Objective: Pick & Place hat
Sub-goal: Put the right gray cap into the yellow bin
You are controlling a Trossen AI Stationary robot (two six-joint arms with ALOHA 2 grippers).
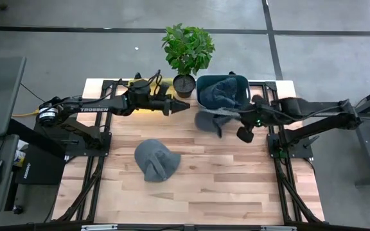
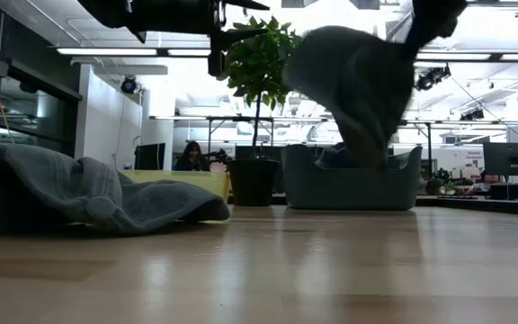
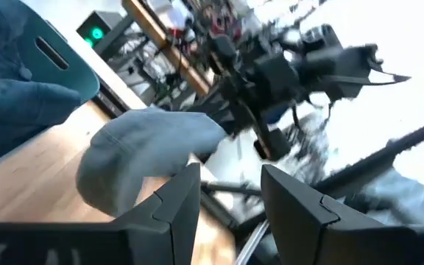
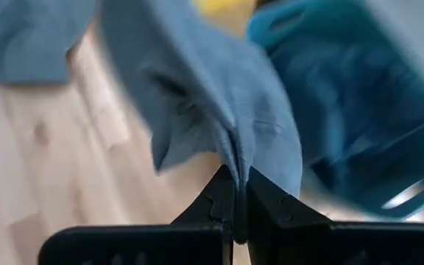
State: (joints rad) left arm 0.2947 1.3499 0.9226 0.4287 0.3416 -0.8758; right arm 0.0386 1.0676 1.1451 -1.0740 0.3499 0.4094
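The right gripper (image 4: 240,193) is pinching a fold of a grey hat (image 1: 209,120) between fully closed fingers, holding it in the air right of centre in the high view, just below the teal bin (image 1: 222,92). The left gripper (image 1: 184,106) is hovering partly open and empty left of the potted plant (image 1: 186,54). A second grey hat (image 1: 155,160) is lying on the table (image 1: 236,186) at lower centre.

Two dark arms, white lettering, yellow cable

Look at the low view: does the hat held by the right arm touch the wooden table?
No, the grey fabric hat hangs above the table.
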